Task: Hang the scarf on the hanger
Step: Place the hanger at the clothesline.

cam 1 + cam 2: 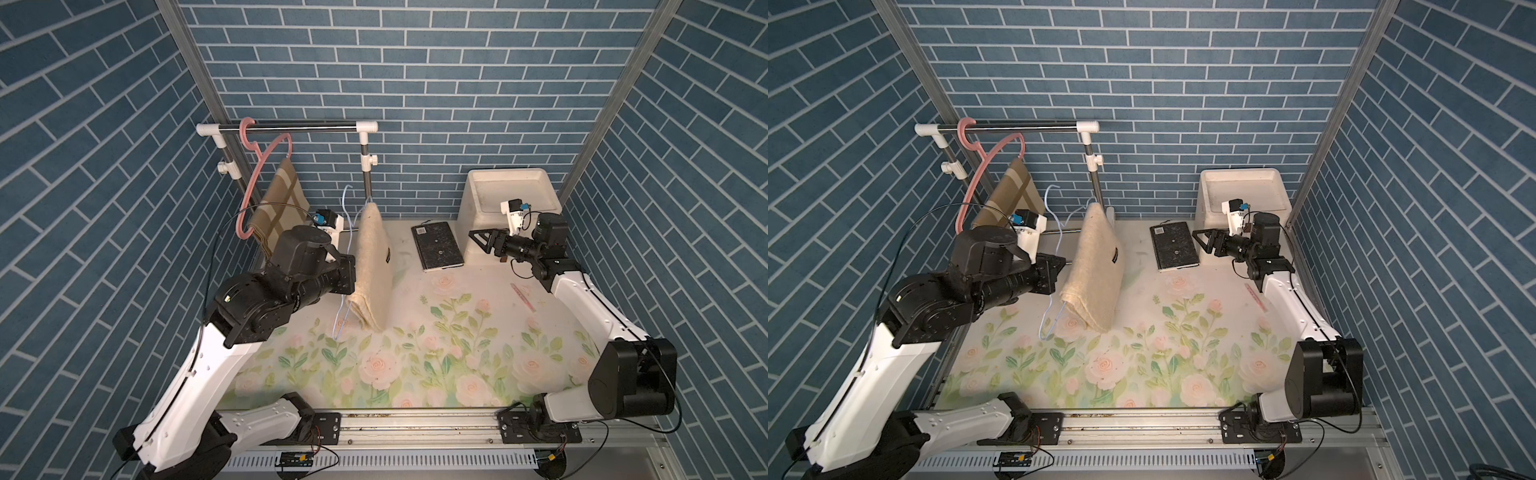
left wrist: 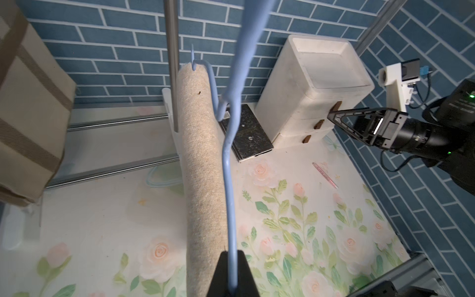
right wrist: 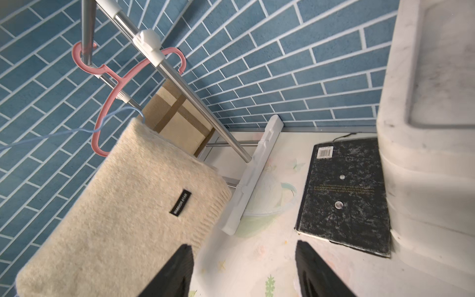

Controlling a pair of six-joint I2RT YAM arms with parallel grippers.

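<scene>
In both top views the left arm (image 1: pixel 199 374) rises from the lower left of the frame, bends at a black elbow (image 1: pixel 249 307) and reaches toward the middle; its wrist (image 1: pixel 307 266) lies roughly level; the left claw (image 2: pixel 232 257), at the bottom edge of the left wrist view, is pinched tight on the thin wire of the blue hanger (image 2: pixel 227 180); the right arm (image 1: pixel 582 299) climbs from the lower right toward the upper right of the frame; its wrist (image 1: pixel 528 248) points left across the frame; the right claw (image 3: pixel 244 244) stands with jaws well apart and nothing between them, its dark fingers (image 3: pixel 177 272) at the bottom edge of the right wrist view.
</scene>
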